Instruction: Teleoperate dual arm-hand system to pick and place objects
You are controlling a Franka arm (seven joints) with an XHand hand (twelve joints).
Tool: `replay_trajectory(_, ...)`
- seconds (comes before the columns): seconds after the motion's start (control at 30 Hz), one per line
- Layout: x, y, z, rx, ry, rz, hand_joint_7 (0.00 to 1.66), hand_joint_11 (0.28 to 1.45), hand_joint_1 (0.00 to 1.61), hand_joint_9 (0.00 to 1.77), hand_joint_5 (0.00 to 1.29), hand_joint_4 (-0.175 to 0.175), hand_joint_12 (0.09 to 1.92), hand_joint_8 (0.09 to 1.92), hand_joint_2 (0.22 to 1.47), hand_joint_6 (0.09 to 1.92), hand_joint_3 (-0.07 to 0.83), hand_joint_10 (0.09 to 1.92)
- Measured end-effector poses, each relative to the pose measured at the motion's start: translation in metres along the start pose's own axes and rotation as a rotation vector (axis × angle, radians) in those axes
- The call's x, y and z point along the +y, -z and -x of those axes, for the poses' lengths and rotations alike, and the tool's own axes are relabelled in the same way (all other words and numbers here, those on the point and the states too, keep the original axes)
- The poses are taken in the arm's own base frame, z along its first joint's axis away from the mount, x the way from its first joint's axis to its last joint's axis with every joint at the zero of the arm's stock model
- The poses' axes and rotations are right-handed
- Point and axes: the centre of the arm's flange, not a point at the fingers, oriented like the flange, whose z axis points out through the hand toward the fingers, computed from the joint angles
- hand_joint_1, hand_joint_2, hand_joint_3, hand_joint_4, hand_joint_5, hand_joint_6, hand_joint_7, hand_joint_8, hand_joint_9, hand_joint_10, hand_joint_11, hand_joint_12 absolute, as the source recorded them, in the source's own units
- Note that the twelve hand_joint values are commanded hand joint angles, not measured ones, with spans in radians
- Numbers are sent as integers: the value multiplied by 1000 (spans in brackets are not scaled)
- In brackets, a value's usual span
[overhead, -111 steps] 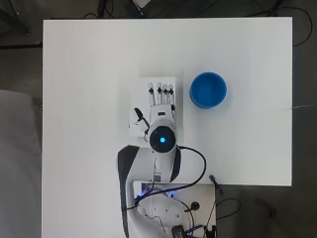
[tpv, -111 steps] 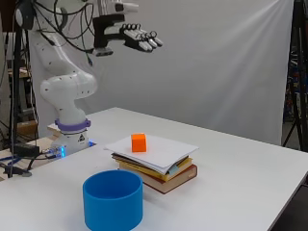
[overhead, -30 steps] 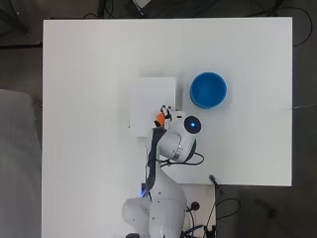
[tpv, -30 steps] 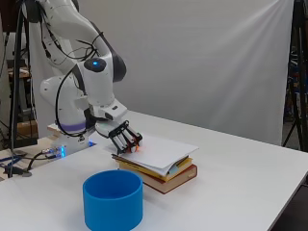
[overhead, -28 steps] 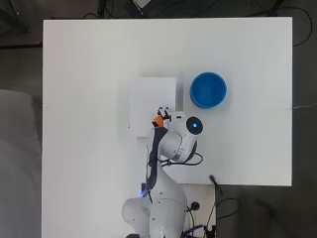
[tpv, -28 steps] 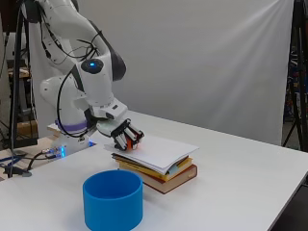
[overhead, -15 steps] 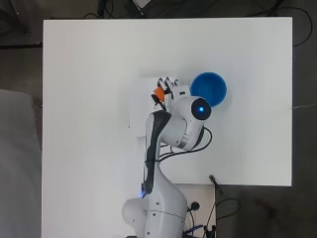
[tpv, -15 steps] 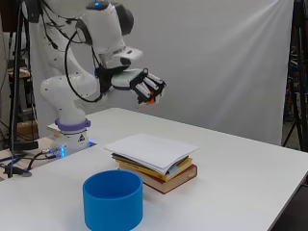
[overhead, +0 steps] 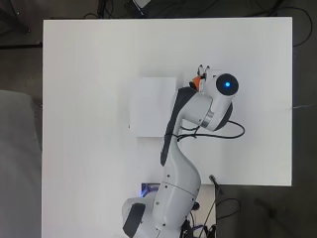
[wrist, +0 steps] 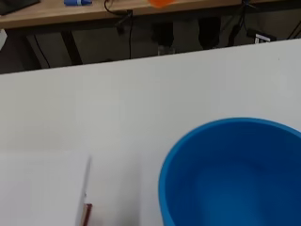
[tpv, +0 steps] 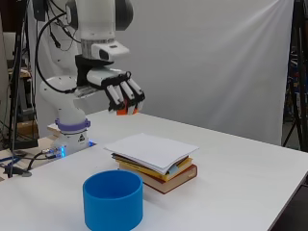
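Note:
A small orange cube [tpv: 123, 110] hangs high above the table, with my hand [tpv: 120, 92] shut on it, fingers curled round it. In the overhead view the cube [overhead: 197, 82] peeks out beside the hand [overhead: 203, 71], just right of the book stack [overhead: 151, 106]. There the arm covers the blue bowl. The side view shows the bowl [tpv: 113, 199] standing near the table's front, in front of the books [tpv: 155, 162]. In the wrist view the bowl [wrist: 235, 174] is close below, and the cube [wrist: 162, 3] shows at the frame's edge.
White paper [tpv: 149, 147] lies on top of the book stack. The paper's edge [wrist: 42, 188] and a red book corner [wrist: 87, 212] show beside the bowl in the wrist view. Cables and a wooden bench [wrist: 70, 14] lie beyond the table edge.
The hand closed on the cube on top of the books, lifted it, and has carried it to the right in the overhead view, so it now sits over the bowl.

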Motion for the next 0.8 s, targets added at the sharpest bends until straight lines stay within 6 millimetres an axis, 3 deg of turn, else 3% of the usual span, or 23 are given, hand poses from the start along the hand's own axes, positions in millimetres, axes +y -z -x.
replay_trajectory(0.07, 23, -24, 15, -56, 1, -31, 793, 644, 1144, 908, 490, -162, 1574, 1523, 1307, 1507, 0, 1734)
replay_trajectory(0.2, 52, -39, 66, -135, -62, -26, 790, 603, 1157, 868, 489, -175, 1450, 1528, 1307, 1482, 1, 1643)
replay_trajectory(0.23, 56, -41, 79, -130, -83, -30, 787, 589, 1155, 842, 491, -172, 1397, 1531, 1308, 1489, 0, 1621)
replay_trajectory(0.33, 63, -45, 114, -79, -192, -55, 734, 566, 1114, 726, 463, -116, 1061, 1579, 1335, 1567, -1, 1527)
replay_trajectory(0.43, 58, -29, 139, 1, -283, -42, 702, 603, 1095, 684, 447, -100, 779, 1623, 1351, 1593, 0, 1479)
replay_trajectory(0.5, 52, -21, 130, 37, -255, -31, 691, 633, 1087, 672, 443, -90, 640, 1634, 1356, 1603, -1, 1455)
replay_trajectory(0.57, 49, -25, 104, 69, -189, -43, 674, 681, 1071, 654, 437, -67, 434, 1639, 1364, 1627, 0, 1372)
replay_trajectory(0.7, 37, -61, 22, 82, -16, -107, 659, 768, 1056, 657, 431, -46, 150, 1636, 1371, 1656, 0, 1271)
replay_trajectory(0.77, 37, -87, 6, 78, 18, -149, 652, 778, 1050, 653, 426, -40, 94, 1635, 1374, 1668, 0, 1232)
replay_trajectory(0.8, 41, -102, 7, 75, 14, -169, 585, 779, 940, 649, 461, 38, 87, 1532, 1368, 1660, 0, 1215)
